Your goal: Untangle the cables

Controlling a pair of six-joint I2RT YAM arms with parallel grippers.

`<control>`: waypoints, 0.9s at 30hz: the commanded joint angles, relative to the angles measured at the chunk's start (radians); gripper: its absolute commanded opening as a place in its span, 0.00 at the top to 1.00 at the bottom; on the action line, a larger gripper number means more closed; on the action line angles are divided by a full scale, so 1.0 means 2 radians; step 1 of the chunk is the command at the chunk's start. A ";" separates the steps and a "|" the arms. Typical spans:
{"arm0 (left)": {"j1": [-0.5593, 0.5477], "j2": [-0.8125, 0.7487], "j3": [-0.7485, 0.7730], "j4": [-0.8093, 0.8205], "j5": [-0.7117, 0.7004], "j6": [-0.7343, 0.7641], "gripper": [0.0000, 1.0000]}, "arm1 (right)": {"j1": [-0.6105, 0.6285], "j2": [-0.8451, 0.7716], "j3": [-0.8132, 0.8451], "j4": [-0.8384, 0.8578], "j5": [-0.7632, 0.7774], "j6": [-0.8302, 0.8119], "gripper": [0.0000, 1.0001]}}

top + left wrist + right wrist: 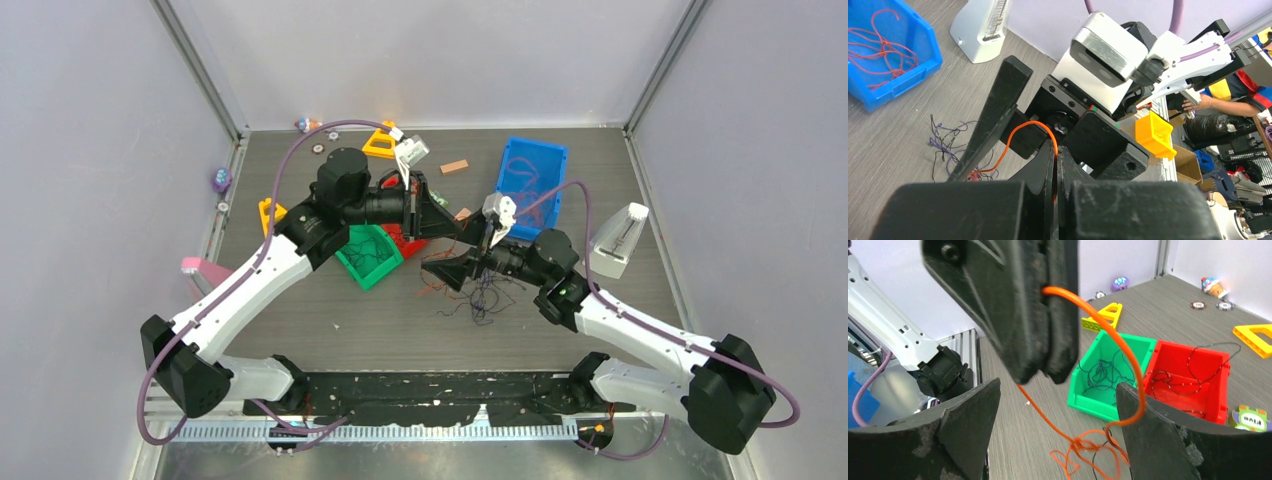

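The left gripper (1044, 371) is clenched on an orange cable (1068, 294). The right gripper (1057, 387) is released, its fingers on either side of the left gripper's tips, above the tangled cables (480, 295).

Centre of the tabletop (330, 325): obstructed. The left claw (452, 228), clamped on an orange cable (1128, 355), sits between the spread fingers of the right claw (447, 272), with little clearance on either side. The cable arcs across that gap to the finger (1148, 440) on the red-bin side.

Left of the claws: green bin (1095, 402) and red bin (1198, 405) stand side by side, touching, and block passage.

Beneath and just near of the claws: a loose heap of dark cables (482, 300) on the surface.

Far right: blue bin (535, 143). Right edge: white device (618, 240).

Free room: the near-left band between the green bin and the arm bases, and the far centre strip, apart from one brown block (454, 167).
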 commanded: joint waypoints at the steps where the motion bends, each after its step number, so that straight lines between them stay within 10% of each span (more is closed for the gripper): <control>1: 0.002 -0.002 0.005 0.038 0.003 -0.004 1.00 | 0.010 0.004 0.025 0.063 -0.005 -0.004 0.14; 7: 0.002 -0.007 -0.008 0.046 -0.001 -0.004 1.00 | 0.012 0.008 0.030 0.052 0.025 0.009 0.91; 9: 0.002 -0.016 -0.008 0.020 -0.023 0.016 0.92 | 0.012 -0.001 0.023 0.052 0.041 0.011 0.94; 13: 0.007 -0.064 -0.034 -0.030 -0.133 0.060 0.36 | 0.012 -0.029 0.004 0.035 0.076 0.012 0.95; 17: 0.030 -0.124 -0.088 -0.033 -0.199 0.080 0.06 | 0.011 -0.063 0.002 -0.026 0.128 0.012 0.94; 27: 0.065 -0.199 -0.265 0.040 -0.289 0.047 0.00 | 0.004 -0.112 0.106 -0.242 0.319 0.017 0.95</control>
